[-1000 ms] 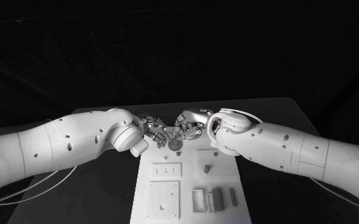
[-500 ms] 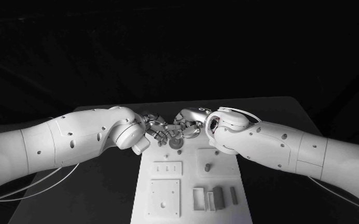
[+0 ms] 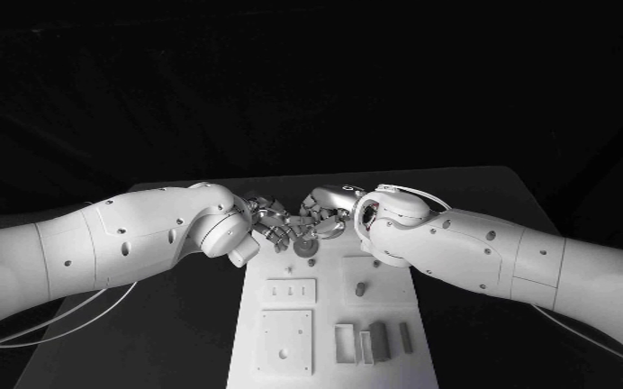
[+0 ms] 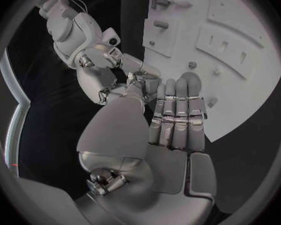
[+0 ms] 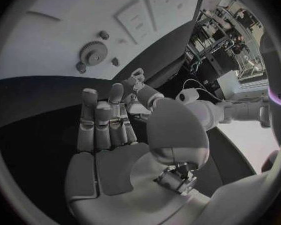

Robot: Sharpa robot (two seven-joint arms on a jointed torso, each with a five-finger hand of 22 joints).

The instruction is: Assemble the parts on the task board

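One task board (image 3: 332, 317), one gear (image 5: 92, 51) lying flat, two hands meeting fingertip to fingertip (left hand (image 4: 172, 117), right hand (image 5: 112, 125)), any hold impossible to tell.

dim, dark surroundings; wrist views bend straight edges at their rims.

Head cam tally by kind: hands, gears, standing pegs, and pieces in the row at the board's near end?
Hands: 2 (left hand, right hand)
Gear: 1
Standing peg: 1
Near-row pieces: 4
Total: 8
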